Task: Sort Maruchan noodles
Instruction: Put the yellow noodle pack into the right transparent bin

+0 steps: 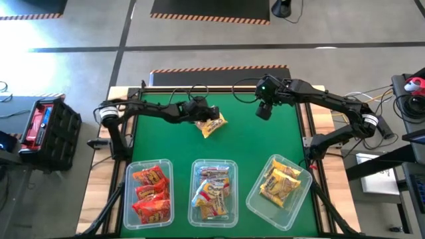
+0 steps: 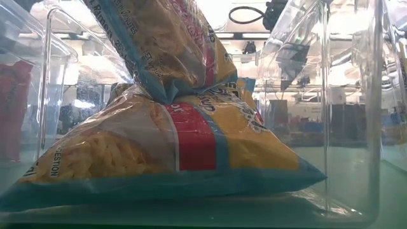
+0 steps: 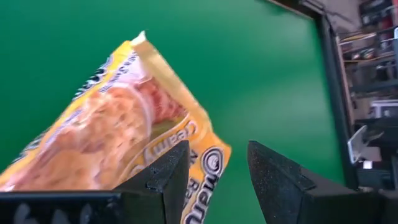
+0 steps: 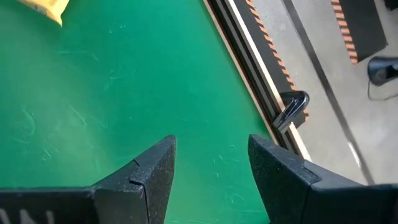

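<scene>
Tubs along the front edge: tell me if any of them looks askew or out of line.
The right tub sits turned at an angle, its corner pointing toward the table's edge, while the left tub and middle tub lie square to the table. Nothing looks spilled.

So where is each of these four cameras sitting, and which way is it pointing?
High view: above the table, looking straight down; shows both arms, the left gripper, the right gripper and three tubs.
Low view: at table height, close behind a clear tub wall, looking across; no arm shows.
Left wrist view: on the left arm, past its fingers, at a yellow noodle packet.
Right wrist view: on the right arm, past its fingers, at the green mat.
Shared: that packet also shows from above.
</scene>
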Controlling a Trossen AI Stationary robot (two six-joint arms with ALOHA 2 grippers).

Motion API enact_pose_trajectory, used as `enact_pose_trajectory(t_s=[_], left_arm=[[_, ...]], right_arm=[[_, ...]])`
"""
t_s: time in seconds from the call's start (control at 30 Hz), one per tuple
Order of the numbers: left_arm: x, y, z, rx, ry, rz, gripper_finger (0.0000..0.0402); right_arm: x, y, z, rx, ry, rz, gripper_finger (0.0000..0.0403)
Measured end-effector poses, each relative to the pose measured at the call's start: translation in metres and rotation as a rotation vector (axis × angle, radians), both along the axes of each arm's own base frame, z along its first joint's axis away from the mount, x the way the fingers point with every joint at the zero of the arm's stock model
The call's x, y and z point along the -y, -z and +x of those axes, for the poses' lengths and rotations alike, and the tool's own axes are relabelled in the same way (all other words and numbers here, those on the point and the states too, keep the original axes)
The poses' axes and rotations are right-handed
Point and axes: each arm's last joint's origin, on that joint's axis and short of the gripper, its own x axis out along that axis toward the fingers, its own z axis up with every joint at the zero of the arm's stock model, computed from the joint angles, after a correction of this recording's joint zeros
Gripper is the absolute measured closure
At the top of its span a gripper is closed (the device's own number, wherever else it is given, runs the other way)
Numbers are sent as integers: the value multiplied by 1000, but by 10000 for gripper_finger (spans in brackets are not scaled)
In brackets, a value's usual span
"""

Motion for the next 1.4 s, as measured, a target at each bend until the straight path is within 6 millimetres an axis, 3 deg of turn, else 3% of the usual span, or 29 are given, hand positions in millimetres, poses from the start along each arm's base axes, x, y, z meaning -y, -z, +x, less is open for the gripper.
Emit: enact_pose_trajectory(t_s=[0.1, 0.33, 0.57, 0.93, 1.4], left_arm=[[5, -5, -6, -50, 6, -21, 255], [22, -1, -7, -111, 27, -107, 255], [33, -10, -9, -120, 48, -110, 255], [36, -4, -26, -306, 18, -117, 255], [33, 20, -24, -399, -1, -139, 255]], right_arm=[[-1, 0, 1, 46, 17, 49, 211], [-2, 7, 26, 481, -150, 331, 211], [4, 24, 33, 685, -125, 326, 211], [4, 49, 30, 712, -64, 304, 211], [6, 49, 31, 728, 35, 325, 211]])
